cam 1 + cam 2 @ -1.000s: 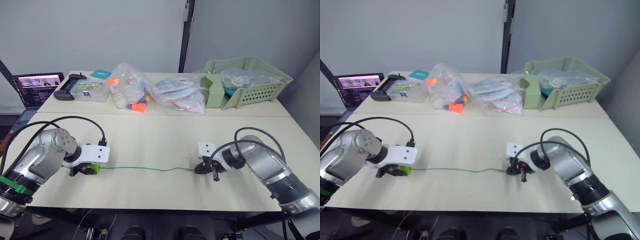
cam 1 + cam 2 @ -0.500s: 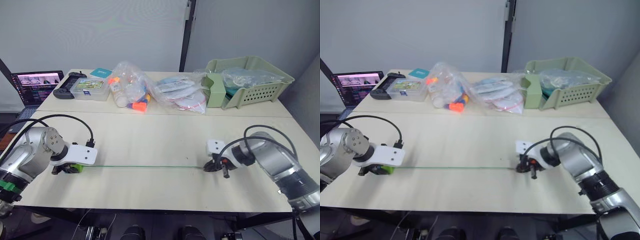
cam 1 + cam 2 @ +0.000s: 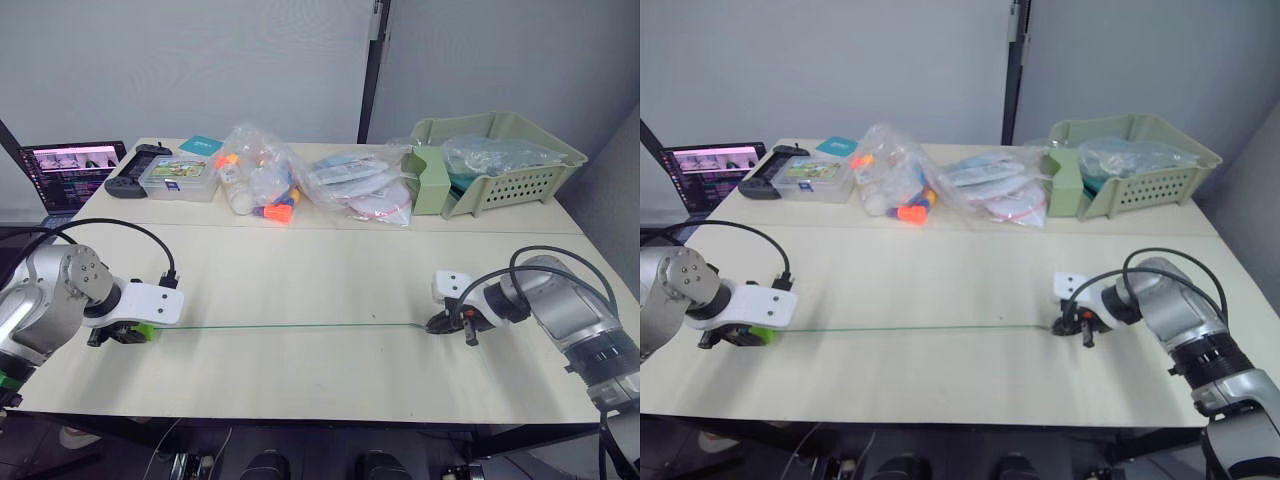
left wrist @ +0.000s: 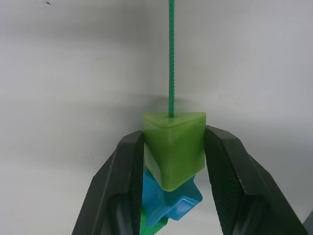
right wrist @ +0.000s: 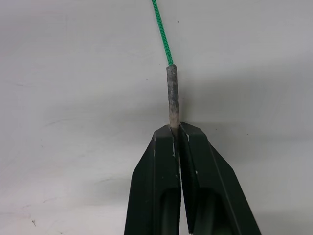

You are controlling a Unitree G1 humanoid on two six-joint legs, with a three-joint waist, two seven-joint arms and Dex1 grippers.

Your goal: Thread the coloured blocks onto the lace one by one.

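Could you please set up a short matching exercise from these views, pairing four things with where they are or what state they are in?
Things:
1. light green block
2. lace tip
3. lace
4. blue block

States:
A. stretched straight across the table between the two grippers
B. pinched by the right gripper
C. clamped between the left gripper's fingers
D. tucked just behind the green block

Pairs: 1-C, 2-B, 3-A, 4-D
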